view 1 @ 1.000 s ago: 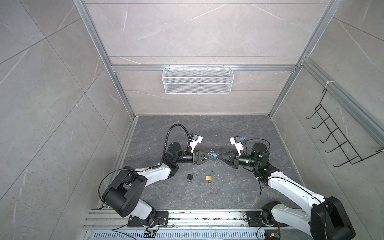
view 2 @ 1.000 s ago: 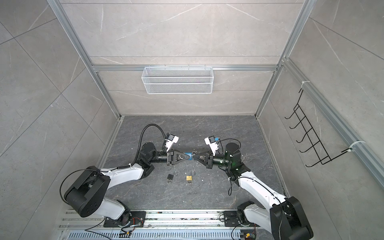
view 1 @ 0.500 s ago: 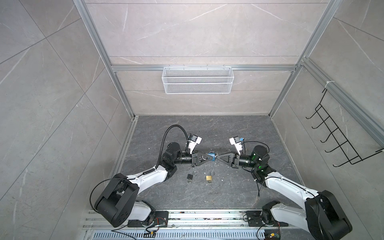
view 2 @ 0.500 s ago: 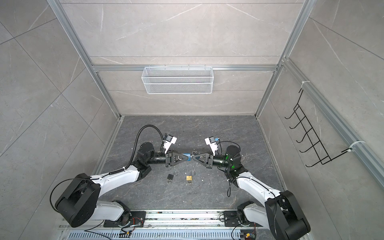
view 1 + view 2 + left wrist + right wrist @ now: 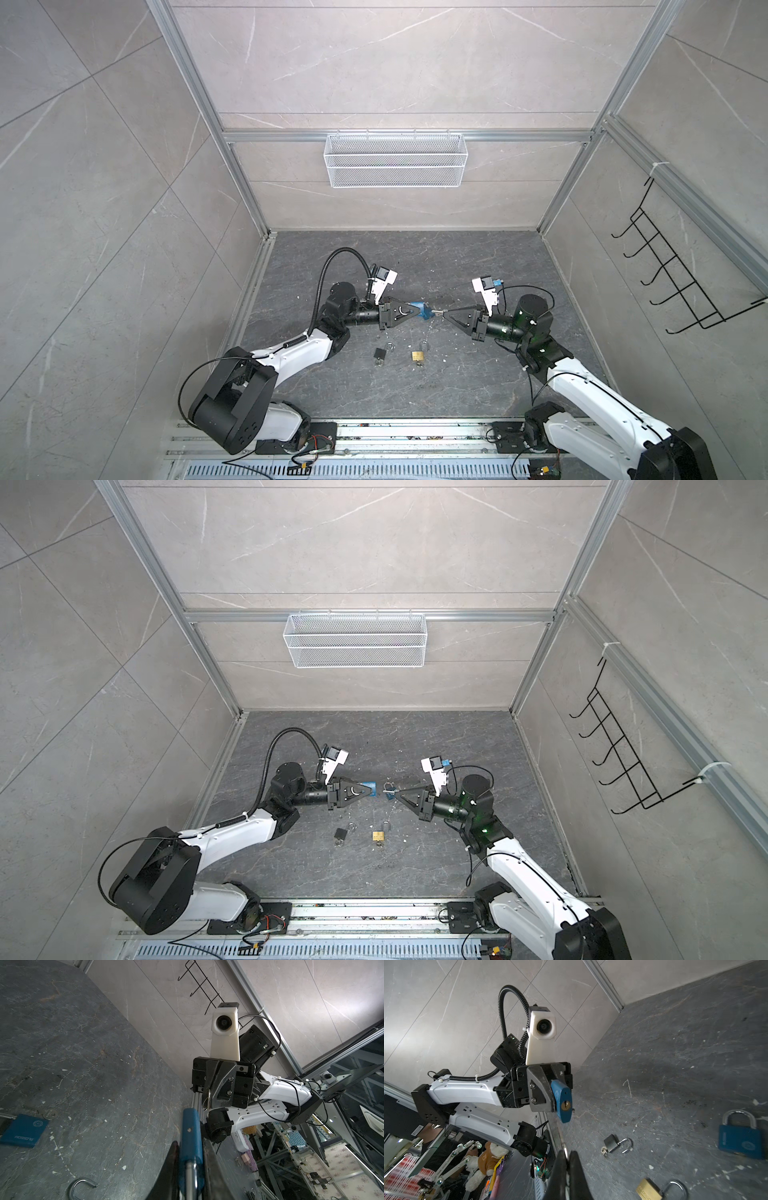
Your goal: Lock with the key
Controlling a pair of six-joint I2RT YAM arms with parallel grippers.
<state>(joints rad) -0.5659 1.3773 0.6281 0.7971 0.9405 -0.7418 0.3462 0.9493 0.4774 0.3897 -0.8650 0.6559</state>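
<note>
My left gripper (image 5: pixel 415 311) is shut on a blue padlock (image 5: pixel 562 1101), gripping its body with the shackle (image 5: pixel 191 1176) back between the fingers. The lock's brass keyhole (image 5: pixel 565 1105) faces my right gripper (image 5: pixel 444 312) and shows bare. That gripper is shut on a silver key (image 5: pixel 560 1129) at its ring end. The blade points at the held lock's lower end, just beside the keyhole and not in it. Both grippers hang a little apart, tips facing, a little above the floor in both top views.
A second blue padlock (image 5: pixel 740 1139) lies shut on the grey floor under the grippers. Nearer the front lie a small black padlock (image 5: pixel 380 354) and a brass padlock (image 5: pixel 417 356), both with open shackles. A wire basket (image 5: pixel 395 166) and a hook rack (image 5: pixel 673 282) hang on the walls.
The left arm's shoulder and elbow have swung round. Both grippers have drawn a little apart, each keeping its hold.
</note>
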